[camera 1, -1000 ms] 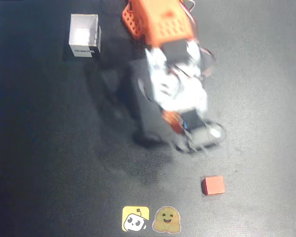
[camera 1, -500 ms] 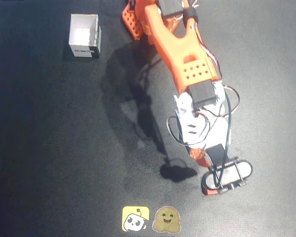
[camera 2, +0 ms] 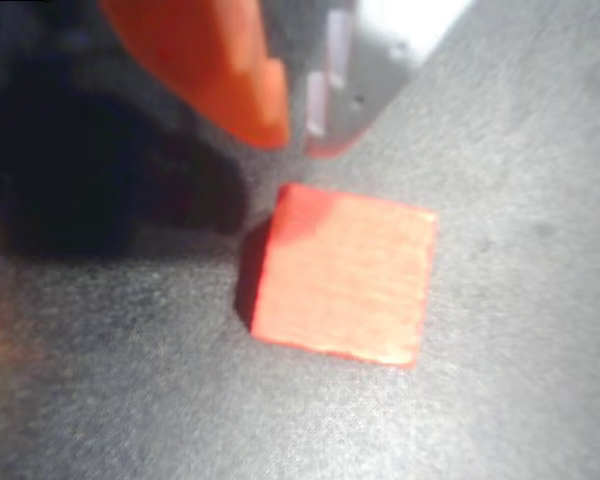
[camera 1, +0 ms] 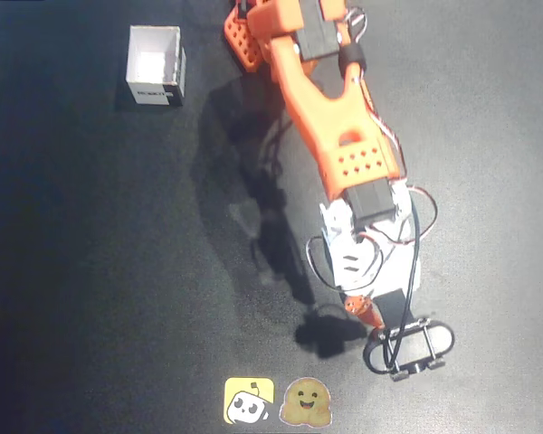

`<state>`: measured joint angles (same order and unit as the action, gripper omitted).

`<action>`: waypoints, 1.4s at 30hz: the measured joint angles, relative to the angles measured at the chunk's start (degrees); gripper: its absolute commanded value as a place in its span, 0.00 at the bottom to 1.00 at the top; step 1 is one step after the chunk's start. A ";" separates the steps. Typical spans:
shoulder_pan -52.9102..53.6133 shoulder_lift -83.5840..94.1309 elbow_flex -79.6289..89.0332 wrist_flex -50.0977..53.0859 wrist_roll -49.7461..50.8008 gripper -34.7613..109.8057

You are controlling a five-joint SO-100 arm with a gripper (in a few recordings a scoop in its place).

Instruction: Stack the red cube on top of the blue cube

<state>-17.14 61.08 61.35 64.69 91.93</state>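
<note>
1. wrist view: the red cube lies flat on the dark table, apart from the gripper, just below its tips.
2. its orange finger and pale finger sit almost together, nothing between them.
3. overhead view: the orange arm reaches to the table's near edge, gripper right of two stickers; a white box stands far off, upper left.

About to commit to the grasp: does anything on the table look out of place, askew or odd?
Nothing looks damaged or spilled. The red cube lies flat on the dark table, slightly turned in the wrist view, just ahead of the pincer. The white box stands upright at top left of the overhead view.
</note>
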 measured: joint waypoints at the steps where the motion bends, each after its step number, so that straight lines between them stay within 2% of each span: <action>1: 0.00 -0.09 -0.18 -0.35 0.00 0.24; 19: -2.81 -2.02 -0.97 -3.08 0.97 0.24; 21: -2.64 -2.02 -0.97 -3.08 0.97 0.34; 27: -3.69 -2.02 -0.97 -3.08 1.14 0.41; 42: -5.45 -6.15 -0.97 -8.61 3.16 0.41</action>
<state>-22.59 54.93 60.38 56.07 95.10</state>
